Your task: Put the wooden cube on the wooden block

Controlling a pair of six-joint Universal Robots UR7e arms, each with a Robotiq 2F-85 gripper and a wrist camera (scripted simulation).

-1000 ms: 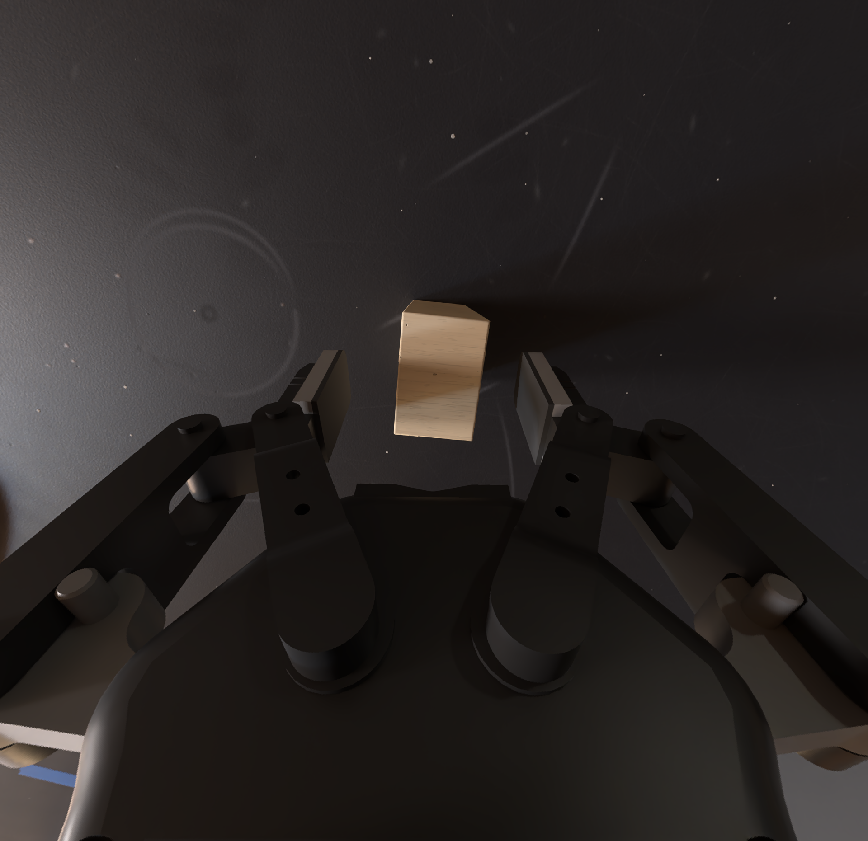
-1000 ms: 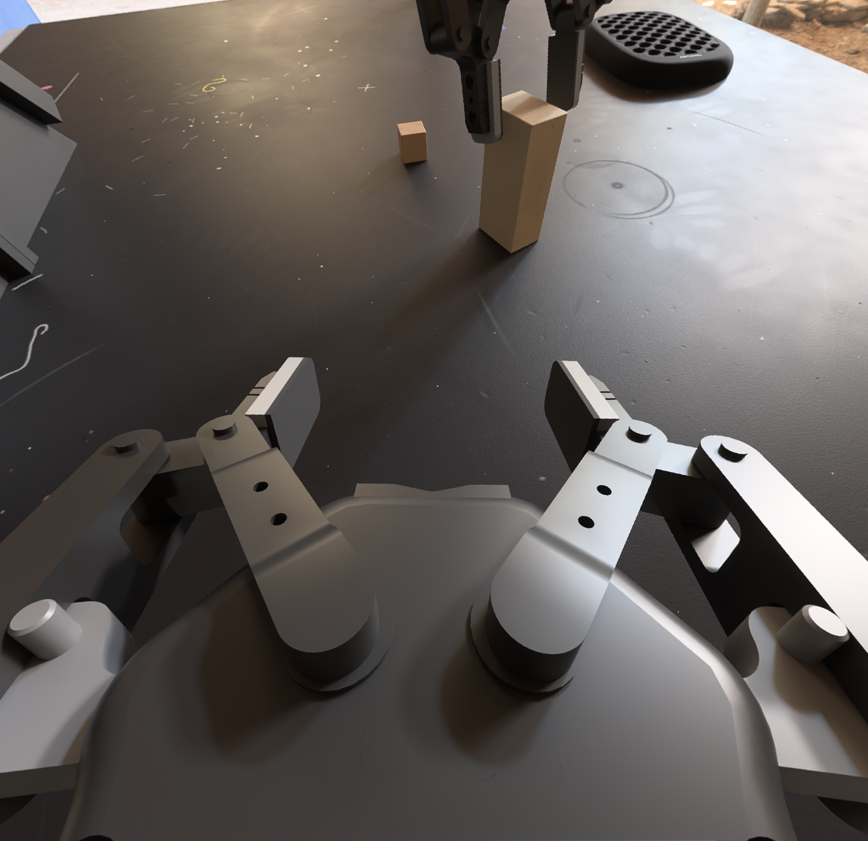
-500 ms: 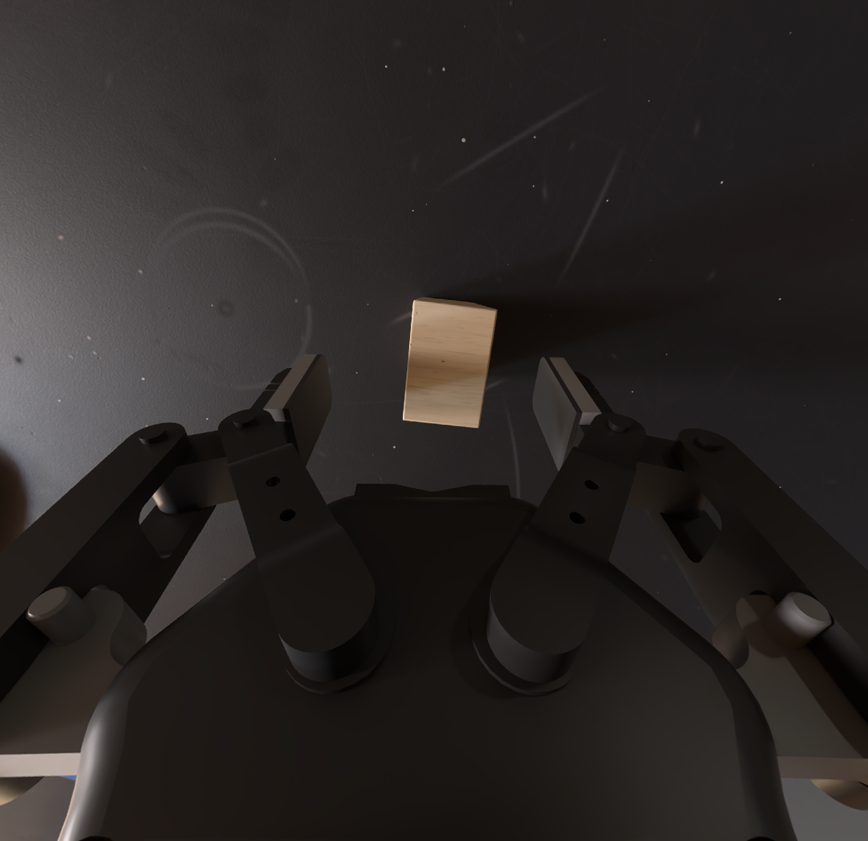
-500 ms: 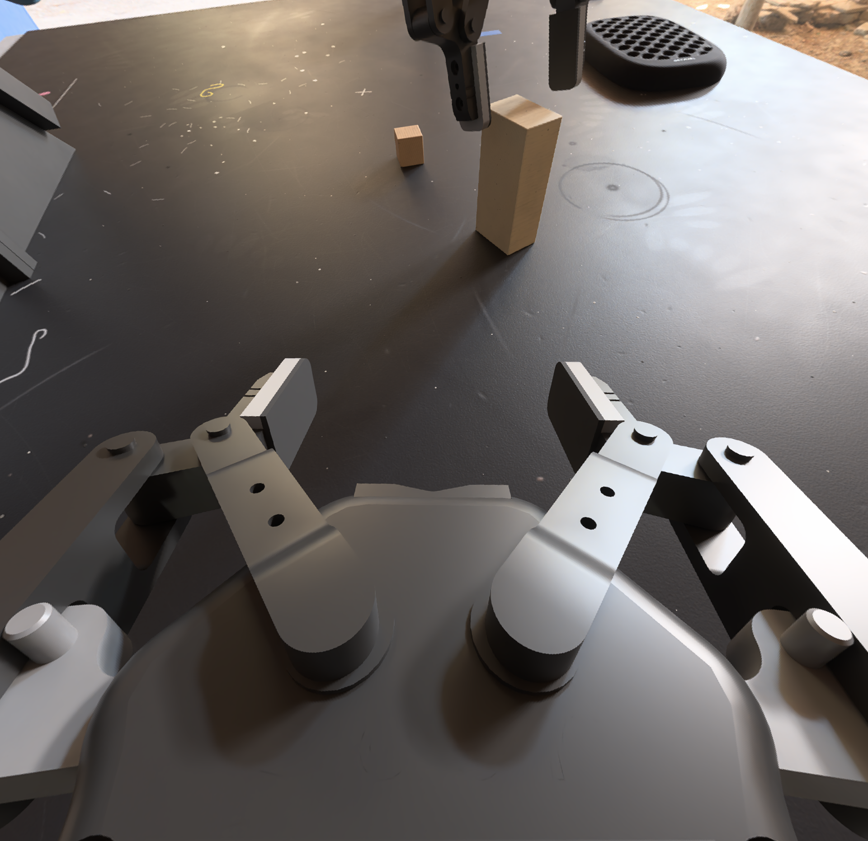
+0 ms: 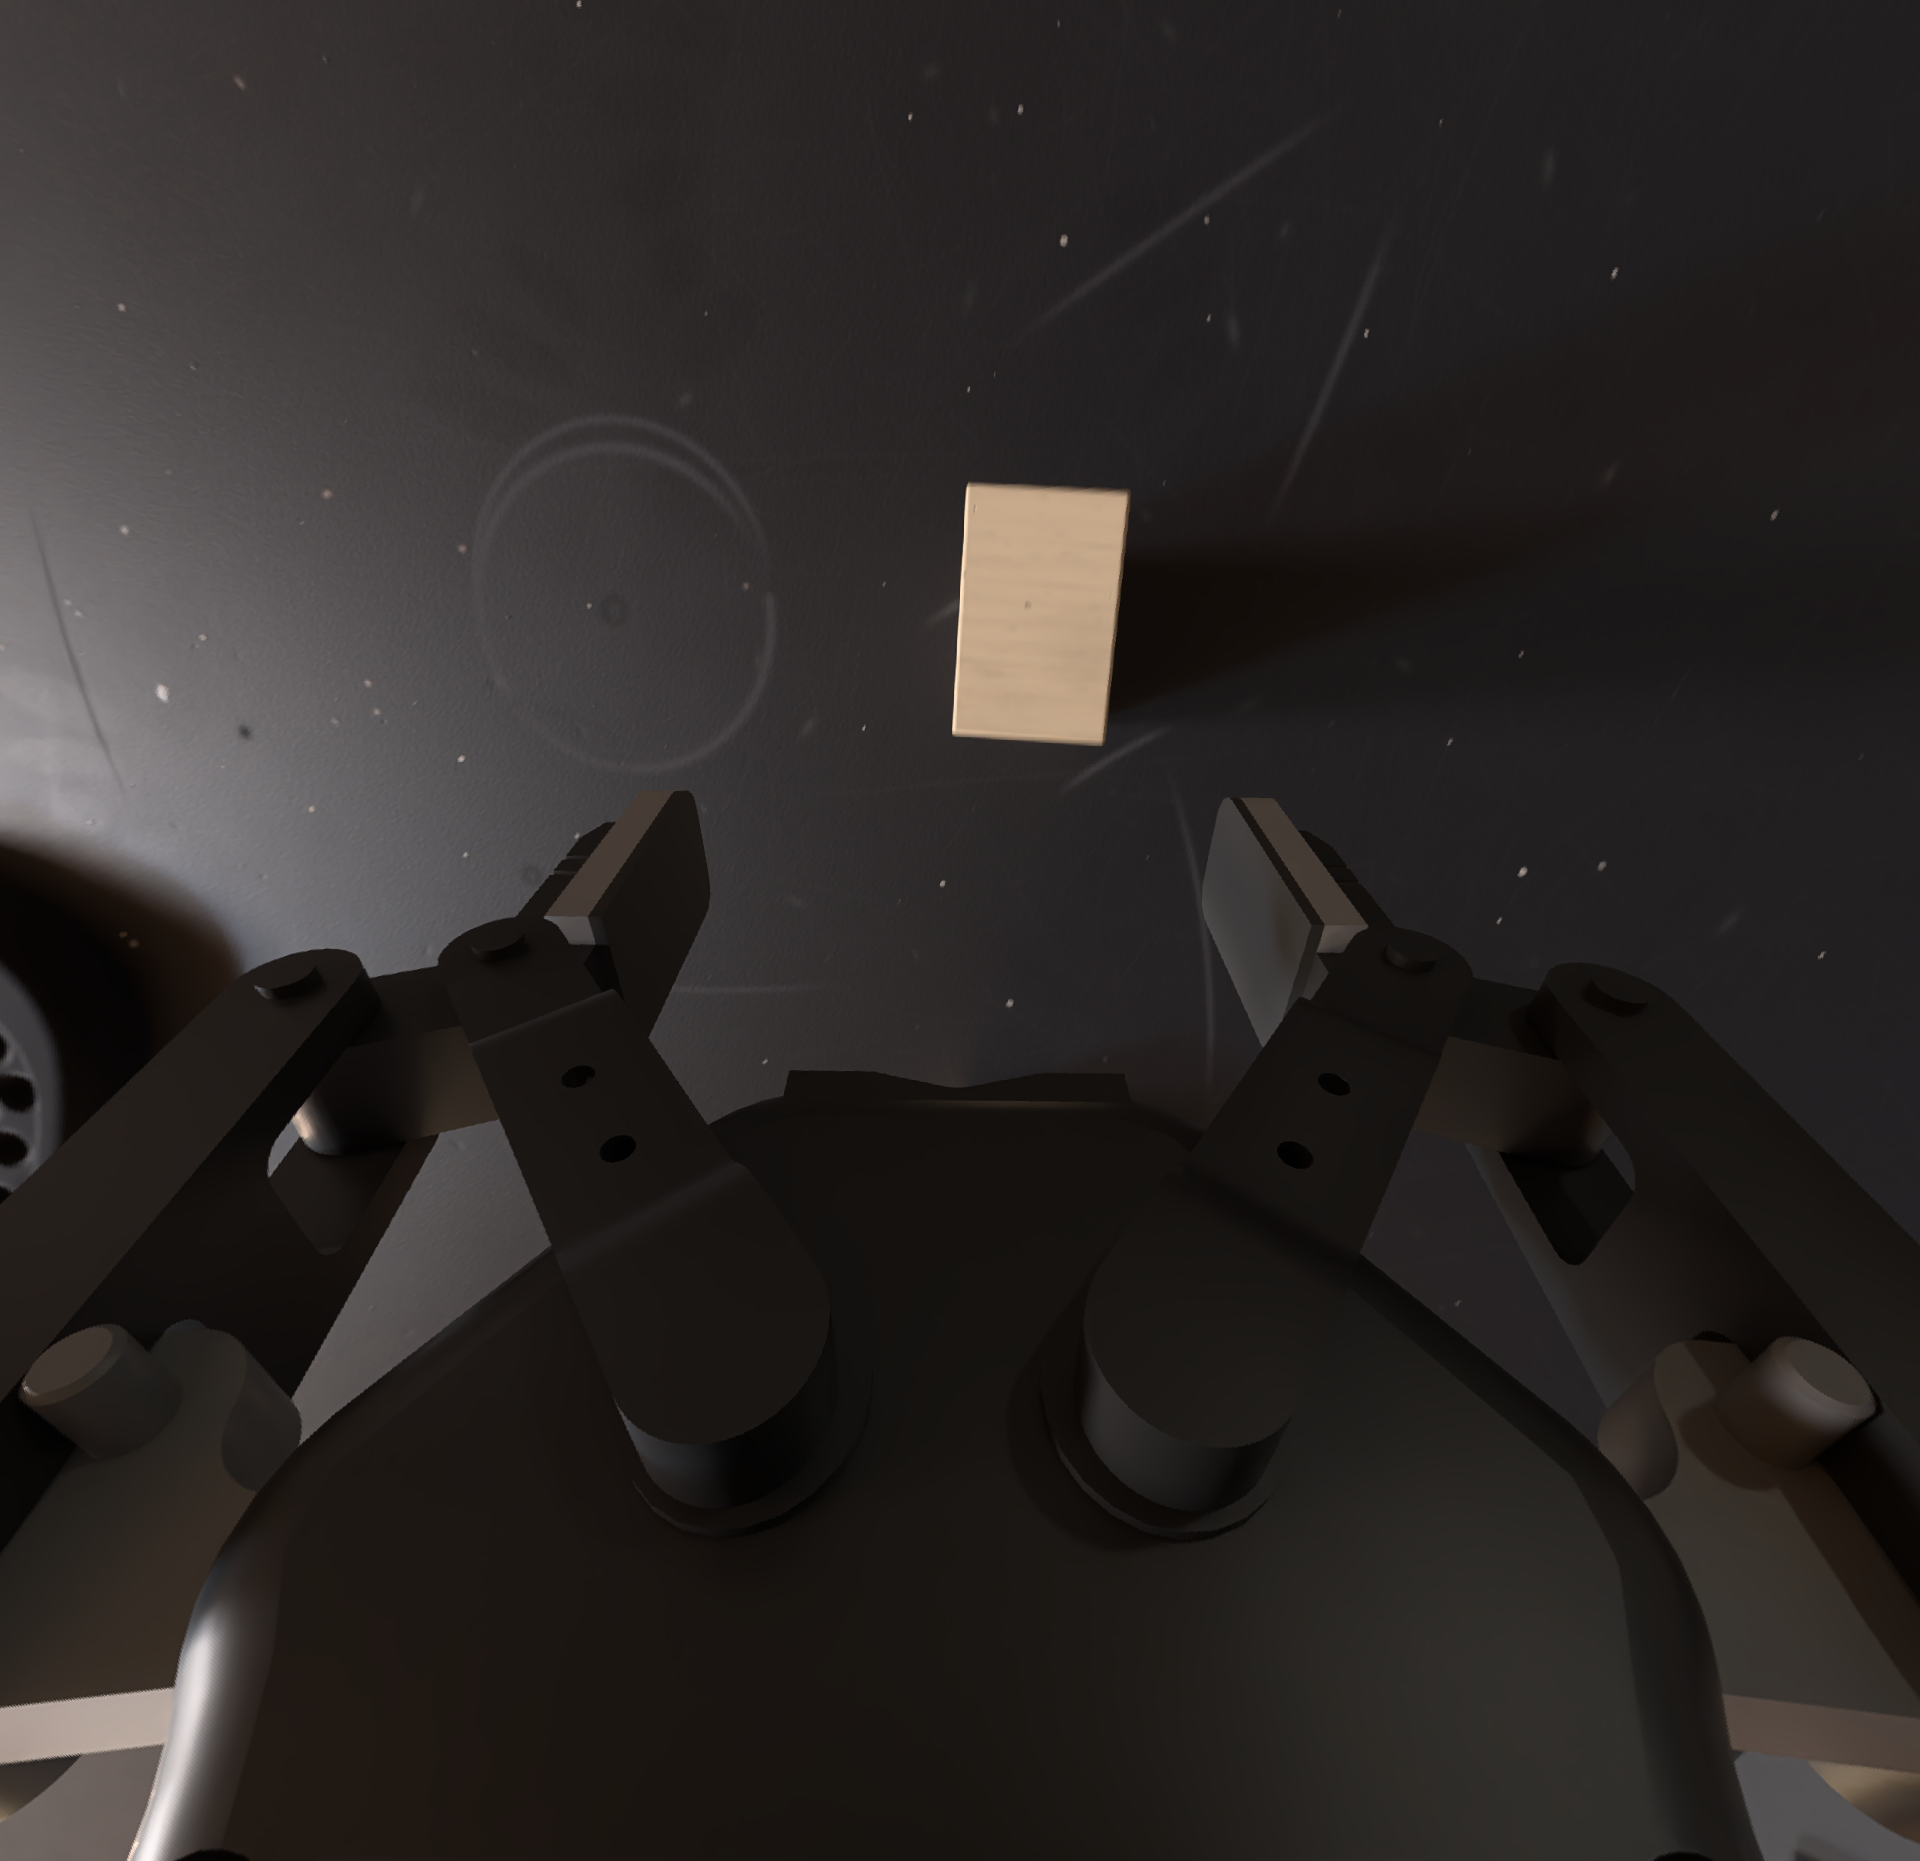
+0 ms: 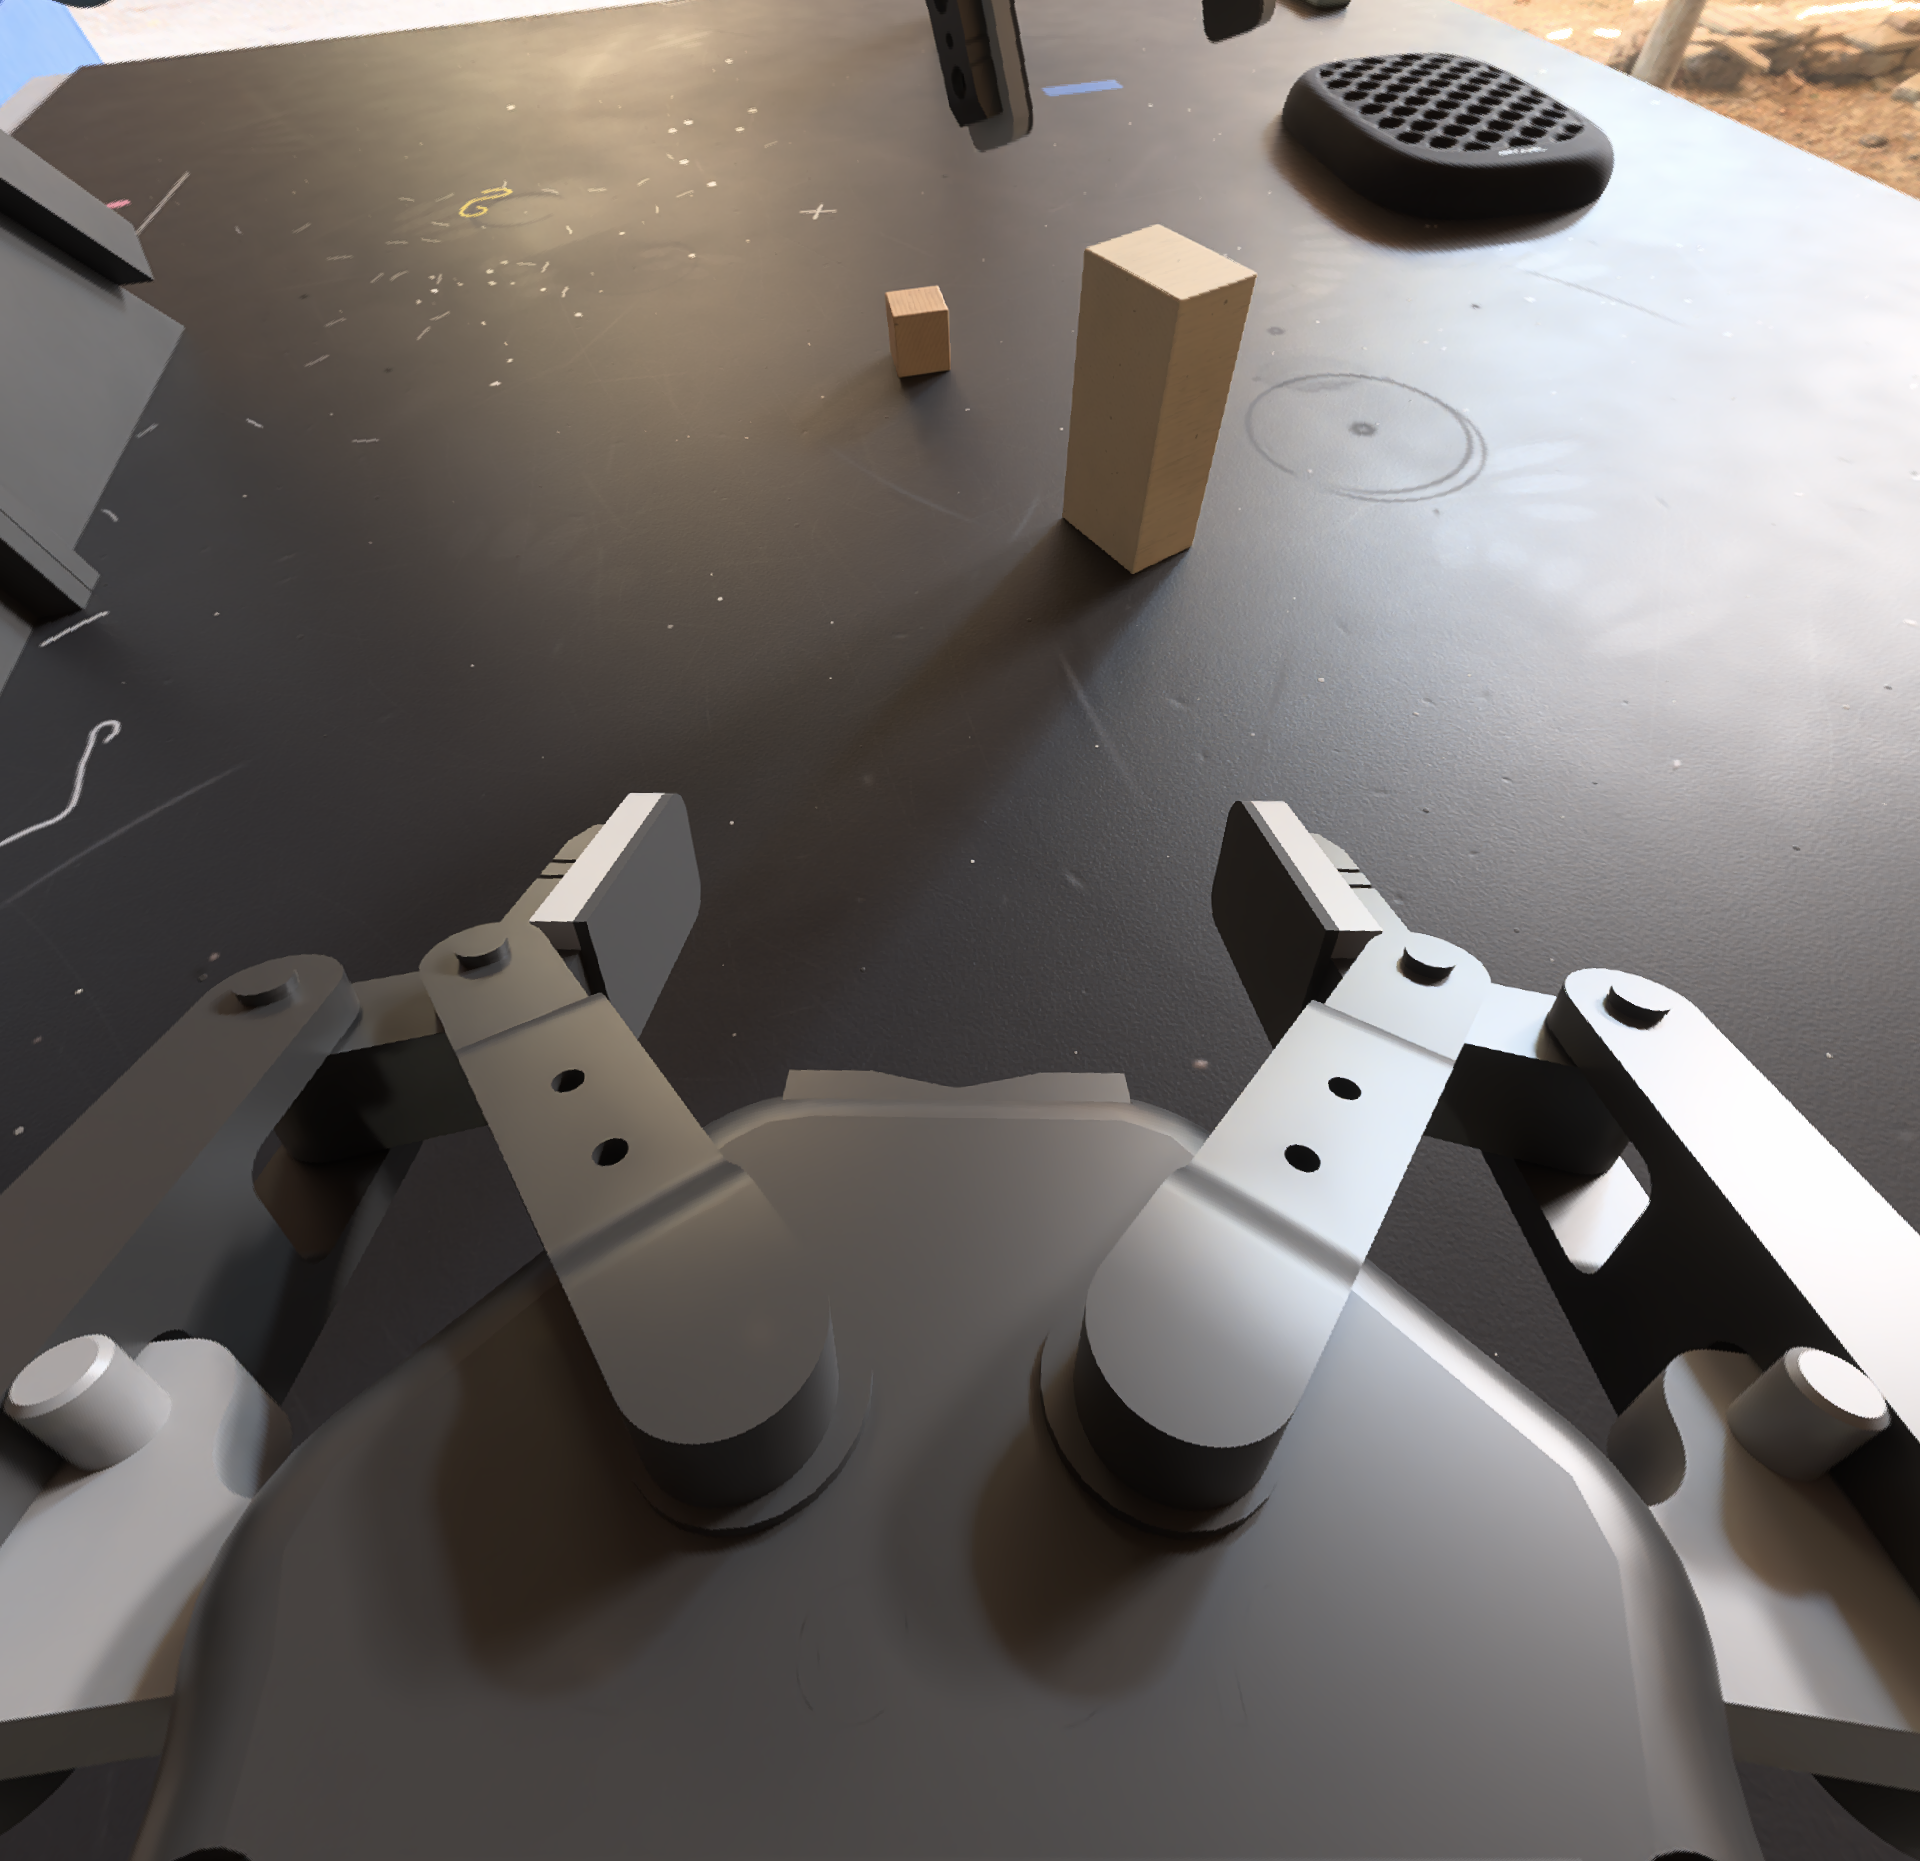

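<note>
Two tools, left tool (image 5: 951, 876) and right tool (image 6: 956, 876), stand released and empty. We find the wooden cube (image 6: 918, 330) on the tabletop (image 6: 623, 616), just left of the upright wooden block (image 6: 1155, 398), nearer the left tool overhead.

Open-sided work shelter, half outdoors. Broad black counter (image 6: 520, 564), scuffed, with chalk ticks, a yellow squiggle (image 6: 488, 201) and a compass-drawn ring (image 6: 1361, 435) ahead and right of the right tool (image 6: 956, 876). Beyond the counter's far edge: sunlit bare dirt, stones and a pale post (image 6: 1688, 14) at far right. Black perforated pad (image 6: 1449, 133) lies far ahead, rightward.
</note>
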